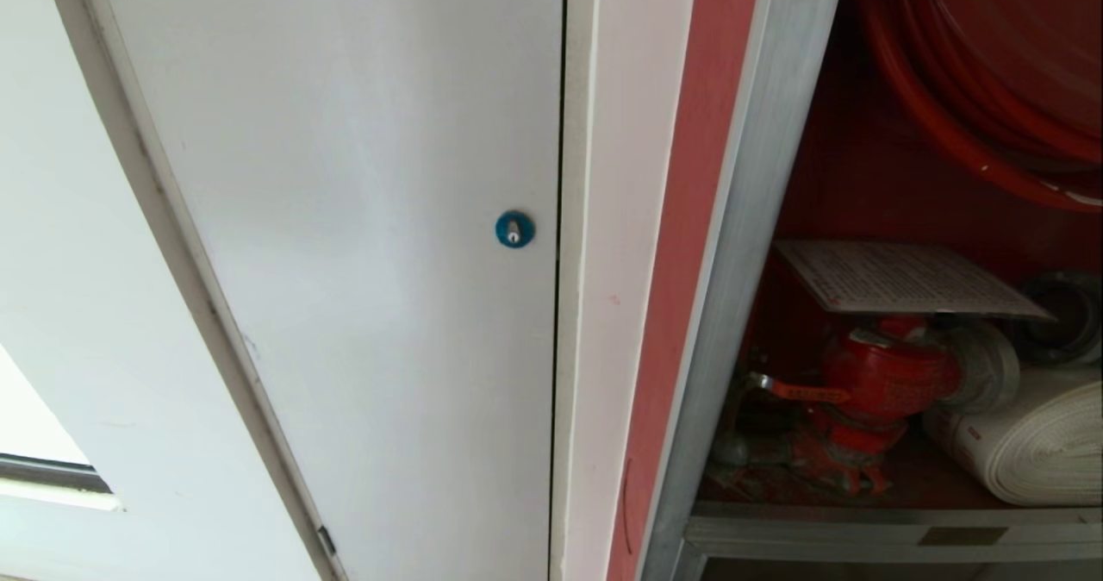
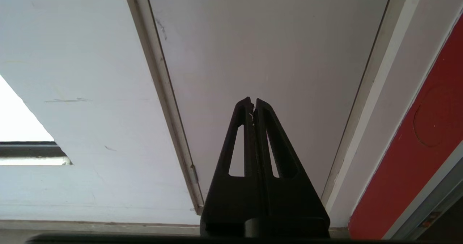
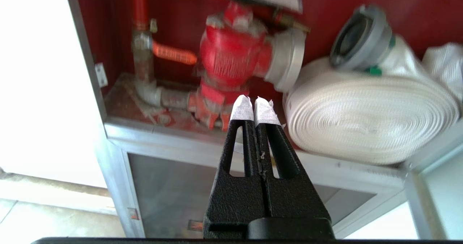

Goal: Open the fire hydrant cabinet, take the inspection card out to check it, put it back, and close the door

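Right end effector [image 3: 251, 105] is together and empty, its white-taped tips pressed shut, hanging in front of the open cabinet [image 1: 750, 219] low down, near the bottom shelf edge. Left end effector [image 2: 253, 104] is likewise together and empty, parked before the white panel [image 1: 345, 219] with its blue lock [image 1: 514, 229], well apart from the work. Cabinet stands open; the door is swung out to the right, its frame showing at the right edge of the right wrist view. Contents, largest first: the red hose reel [image 1: 991, 72] fills the upper part; the white rolled hose [image 3: 365, 117] lies on the bottom shelf beside the valve, with a grey coupling [image 3: 361, 37] resting on it; the red valve [image 3: 231, 55] sits at the left of the shelf on its pipe; the card [image 1: 896, 279] lies flat on top of the valve, under the reel, not held. Judgement: with the card resting in place and the cabinet open, the step in hand is either the reach for the card or the closing of the door; the frames do not settle which. If the card is to be taken, the right end effector must open, rise to the card's near edge and pinch it thinly without catching the valve. If it has been returned, the door must be swung shut.
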Robot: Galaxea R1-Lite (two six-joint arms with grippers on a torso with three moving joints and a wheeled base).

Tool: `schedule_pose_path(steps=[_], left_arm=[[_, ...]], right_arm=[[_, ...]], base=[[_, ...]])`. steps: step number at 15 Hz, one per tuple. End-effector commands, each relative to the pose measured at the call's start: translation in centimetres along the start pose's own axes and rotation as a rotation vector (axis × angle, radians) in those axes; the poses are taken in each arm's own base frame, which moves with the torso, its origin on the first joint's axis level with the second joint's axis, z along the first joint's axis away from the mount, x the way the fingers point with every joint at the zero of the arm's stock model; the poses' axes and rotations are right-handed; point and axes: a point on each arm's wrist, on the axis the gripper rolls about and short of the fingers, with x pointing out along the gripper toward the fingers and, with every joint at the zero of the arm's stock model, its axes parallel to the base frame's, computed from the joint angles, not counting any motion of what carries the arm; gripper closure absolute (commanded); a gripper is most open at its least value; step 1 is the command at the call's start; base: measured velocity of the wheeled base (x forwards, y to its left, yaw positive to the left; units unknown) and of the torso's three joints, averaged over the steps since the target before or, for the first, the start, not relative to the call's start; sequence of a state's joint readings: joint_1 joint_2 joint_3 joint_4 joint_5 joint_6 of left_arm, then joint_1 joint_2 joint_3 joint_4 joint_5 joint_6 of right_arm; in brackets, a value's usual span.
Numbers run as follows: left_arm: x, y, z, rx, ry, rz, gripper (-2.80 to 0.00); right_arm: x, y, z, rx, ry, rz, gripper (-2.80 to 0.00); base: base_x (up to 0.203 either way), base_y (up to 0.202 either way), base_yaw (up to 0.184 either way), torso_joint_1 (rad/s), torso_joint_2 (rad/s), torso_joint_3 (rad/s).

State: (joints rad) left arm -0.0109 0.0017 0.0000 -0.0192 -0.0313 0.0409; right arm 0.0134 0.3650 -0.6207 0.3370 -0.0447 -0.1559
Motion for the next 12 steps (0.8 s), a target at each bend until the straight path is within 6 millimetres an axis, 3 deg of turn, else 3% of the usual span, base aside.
schedule_pose_path(steps=[1, 5, 10, 12], left_arm=[[0.1, 0.0, -0.4, 0.0, 0.013, -0.001, 0.0], [0.1, 0.0, -0.3, 0.0, 0.011, -0.001, 0.0], [0.1, 0.0, -0.3, 0.0, 0.011, 0.0, 0.0], [0.1, 0.0, -0.3, 0.0, 0.012, 0.0, 0.0]], right_arm=[[-1.7, 0.4, -3.3, 0.016, -0.053, -0.009, 0.0], [-1.2, 0.9, -6.3, 0.203, -0.069, -0.004, 0.0], [-0.5, 1.6, -10.2, 0.219, -0.12, -0.007, 0.0], [-0.1, 1.7, -10.8, 0.24, -0.12, -0.008, 0.0]], base=[[0.0, 0.0, 0.0, 0.0, 0.0, 0.0], [0.0, 0.0, 0.0, 0.0, 0.0, 0.0], [0.0, 0.0, 0.0, 0.0, 0.0, 0.0], [0.0, 0.0, 0.0, 0.0, 0.0, 0.0]])
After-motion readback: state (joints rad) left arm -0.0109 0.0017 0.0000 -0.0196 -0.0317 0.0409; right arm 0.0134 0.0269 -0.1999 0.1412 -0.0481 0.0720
